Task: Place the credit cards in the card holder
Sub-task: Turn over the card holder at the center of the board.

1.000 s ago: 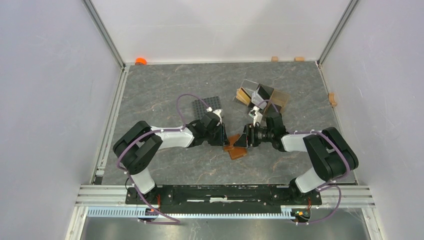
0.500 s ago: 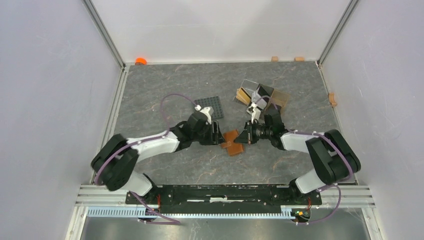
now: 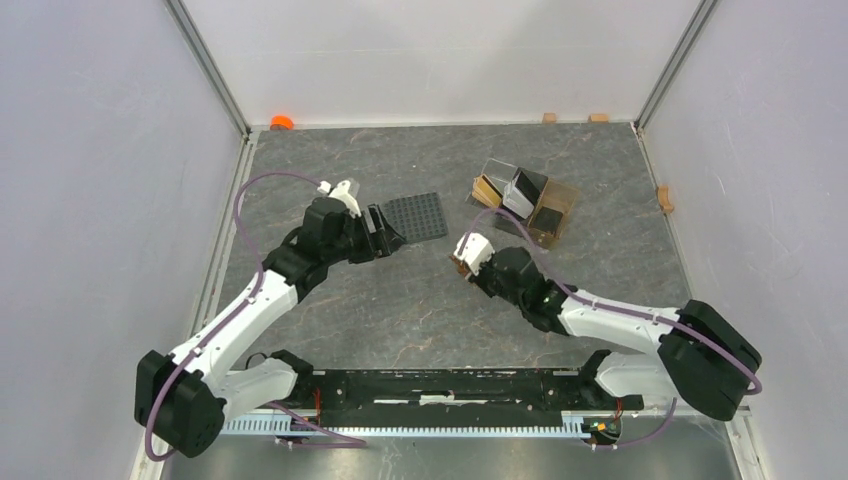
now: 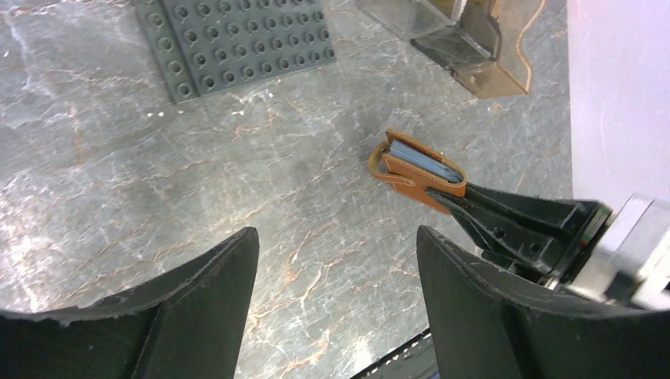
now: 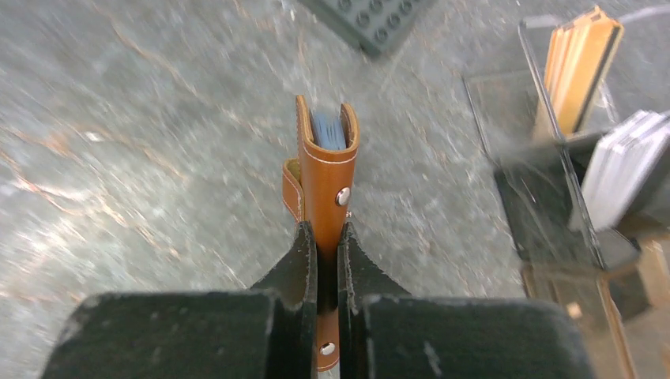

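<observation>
The card holder (image 5: 325,181), brown leather with a snap stud, is folded and held edge-on by my right gripper (image 5: 325,234), which is shut on it. Light blue credit cards (image 5: 328,130) show inside its fold. In the left wrist view the card holder (image 4: 415,170) sticks out of the right gripper's fingers (image 4: 506,221), just above the table. In the top view only a brown sliver of the card holder (image 3: 457,266) shows under the right gripper (image 3: 462,262). My left gripper (image 4: 336,237) is open with nothing in it, standing by the studded plate (image 3: 418,215). More credit cards (image 3: 520,190) stand in the amber stand (image 3: 560,205).
The dark grey studded plate (image 4: 237,39) lies just ahead of the left gripper (image 3: 388,232). The amber stand (image 5: 553,197) holds yellowish cards (image 5: 581,67) and grey cards (image 5: 624,170) to the right of the right gripper. An orange cap (image 3: 281,122) sits in the far left corner.
My left gripper opened and rose, drawing back a little to the left, beside the studded plate. The right gripper shut on the card holder, which now is folded, and lifted it slightly.
</observation>
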You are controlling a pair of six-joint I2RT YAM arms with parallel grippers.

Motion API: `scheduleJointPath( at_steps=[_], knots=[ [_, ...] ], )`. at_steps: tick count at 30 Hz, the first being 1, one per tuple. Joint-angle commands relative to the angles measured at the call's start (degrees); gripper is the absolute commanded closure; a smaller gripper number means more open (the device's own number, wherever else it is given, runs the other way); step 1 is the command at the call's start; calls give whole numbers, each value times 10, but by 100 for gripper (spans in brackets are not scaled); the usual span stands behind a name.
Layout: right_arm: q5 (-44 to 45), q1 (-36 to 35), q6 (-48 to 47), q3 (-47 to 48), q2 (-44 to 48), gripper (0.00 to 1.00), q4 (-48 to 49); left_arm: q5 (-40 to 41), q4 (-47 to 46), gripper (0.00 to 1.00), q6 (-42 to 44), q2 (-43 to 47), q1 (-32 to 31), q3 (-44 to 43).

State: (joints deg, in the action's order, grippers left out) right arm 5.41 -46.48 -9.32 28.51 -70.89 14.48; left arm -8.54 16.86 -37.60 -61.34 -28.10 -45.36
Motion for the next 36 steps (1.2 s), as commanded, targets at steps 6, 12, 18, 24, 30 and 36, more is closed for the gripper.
scheduleJointPath(
  at_steps=[6, 12, 18, 24, 30, 36],
  knots=[
    [325, -194, -139, -21, -45, 87, 9, -51, -10, 20, 33, 9, 13, 37],
    [327, -280, -40, -1, -31, 45, -91, -79, -43, 23, 34, -10, 10, 68],
    [253, -292, 132, 4, 77, 20, -180, -84, -89, 24, 30, -42, -33, 78],
    [164, -177, 366, -17, 150, 17, -253, -79, -165, 26, 38, -135, -94, 58],
    [20, -74, 511, -85, 205, 25, -195, -80, -229, 30, 79, -248, -146, -7],
    [-71, -33, 639, -183, 221, 38, -86, -80, -277, 36, 110, -326, -158, -47]
  ],
)
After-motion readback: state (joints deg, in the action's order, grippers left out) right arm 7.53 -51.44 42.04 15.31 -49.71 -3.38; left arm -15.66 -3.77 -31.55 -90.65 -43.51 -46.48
